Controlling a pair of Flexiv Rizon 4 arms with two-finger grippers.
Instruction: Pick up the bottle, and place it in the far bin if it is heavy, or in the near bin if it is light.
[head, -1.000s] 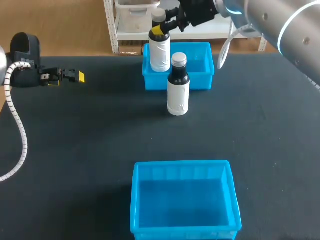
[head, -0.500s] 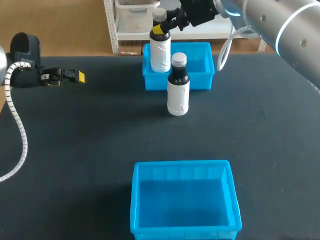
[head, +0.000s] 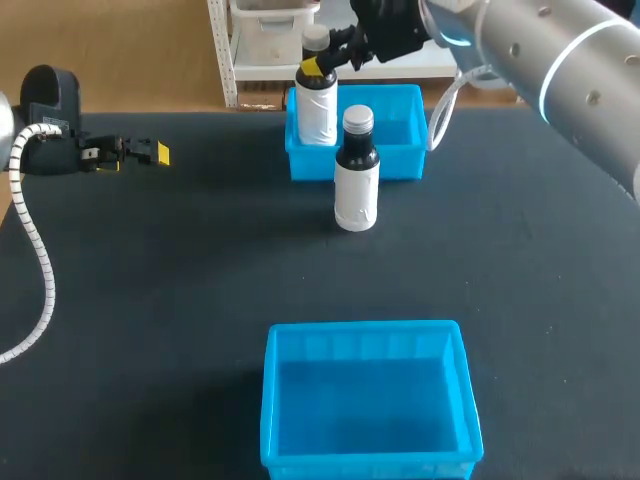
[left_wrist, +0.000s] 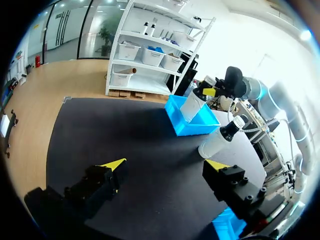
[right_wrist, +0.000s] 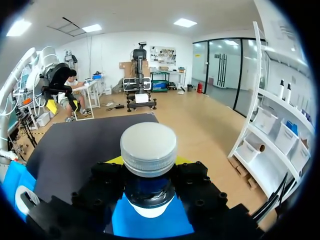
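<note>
The right claw (head: 318, 66) is clamped from both sides on the dark neck of a bottle (head: 318, 108), just under its grey cap, with the bottle upright directly below it, its base within one end of the far bin (head: 400, 163), and a second bottle (head: 356, 180) standing just outside that bin.

Lighting: bright, even, overhead; soft shadow beside the near bin (head: 362, 327) on matte tabletop (head: 150, 300); white glare along the right arm (head: 560, 60).

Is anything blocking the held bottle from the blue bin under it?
Nothing visible does. The right gripper holds the bottle at the left end of the far bin; the second bottle stands outside it.
</note>
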